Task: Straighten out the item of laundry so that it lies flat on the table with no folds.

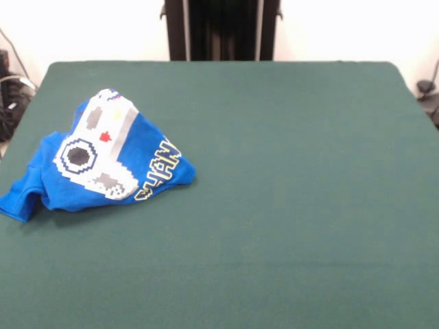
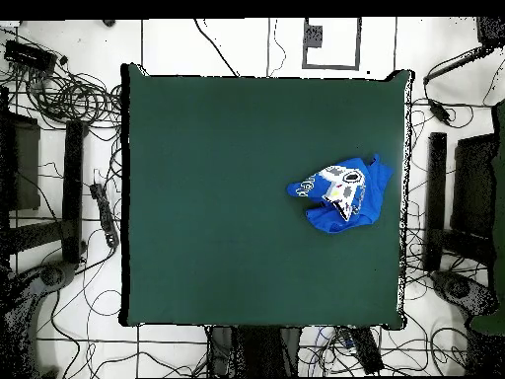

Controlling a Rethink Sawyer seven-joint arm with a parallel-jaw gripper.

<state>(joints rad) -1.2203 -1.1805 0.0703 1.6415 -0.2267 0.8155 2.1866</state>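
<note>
Laundry comes first: the blue T-shirt (image 1: 103, 161) sits crumpled at about nine o'clock in the front view, near that edge of the table (image 1: 288, 171) and at about three o'clock from overhead (image 2: 343, 192), bunched into a rough wedge with the white-grey controller print on top and the yellow lettering folded down its side. It is far from flat, so I judge the straightening hardly begun. To do the step well, I would take a loose outer edge, such as the sleeve flap trailing at the eight o'clock end in the front view, not the thick middle, then draw it low and outward so the folds open instead of dragging the whole bundle; pulling toward the table's centre would leave room for the shirt to spread. The gripper shows in neither view, so whether its jaws stand apart or together cannot be told. The green cloth surface elsewhere lies smooth. Around the table, the overhead view shows a pale floor strewn with cables (image 2: 79, 109) and dark stands (image 2: 434, 188).
</note>
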